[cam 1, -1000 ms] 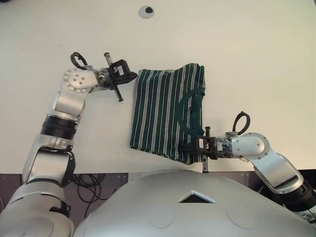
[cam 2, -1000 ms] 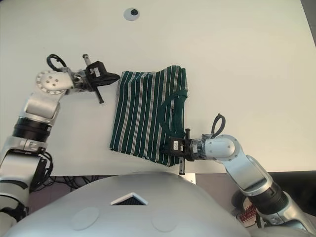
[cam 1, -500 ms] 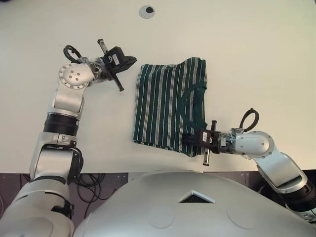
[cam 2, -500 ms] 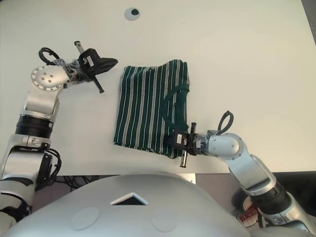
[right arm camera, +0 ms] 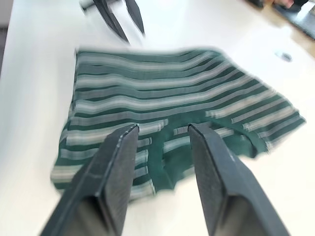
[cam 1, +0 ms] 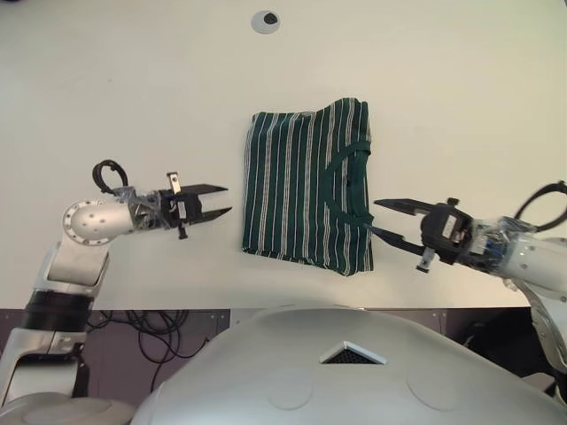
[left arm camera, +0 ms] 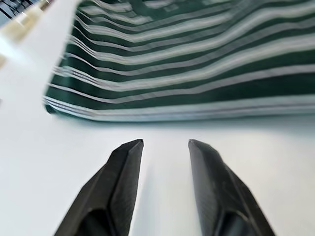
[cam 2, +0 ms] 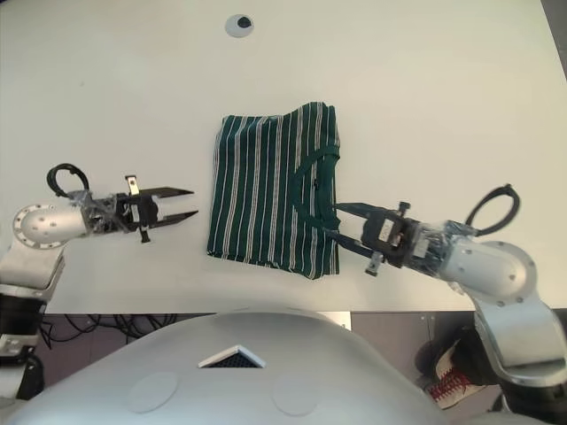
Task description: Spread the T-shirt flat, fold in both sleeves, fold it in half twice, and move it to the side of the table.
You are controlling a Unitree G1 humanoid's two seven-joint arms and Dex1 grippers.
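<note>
Left eye view puts your left gripper [cam 1: 228, 198] off the T-shirt's left side, a little nearer than its middle and clear of the cloth, with a strip of bare table [cam 1: 461, 106] between its tips and the fold. Its two fingers [left arm camera: 118, 187] stand moderately apart with nothing between them, and they point straight at that left edge.

The T-shirt [cam 1: 297, 186] lies flat as a folded green-and-white striped rectangle. Its long axis runs away from you, and the stripes run along it. No sleeve sticks out on either side. The neckline [cam 1: 330, 181] curves in from the T-shirt's right edge, so that edge is the layered one.

Right of the T-shirt, your right gripper [cam 1: 375, 217] is partly open and empty. Its tips are right at the T-shirt's right edge, on the near side of the neckline and close to the near-right corner. Neither tip touches the cloth.

The T-shirt lies between your two grippers, each facing a long edge in its nearer half, and the right arm is the nearer. The sleeve folds look done. A halving across the long axis would likely mean carrying both near corners to the far edge, and your left gripper has the gap to close first.
</note>
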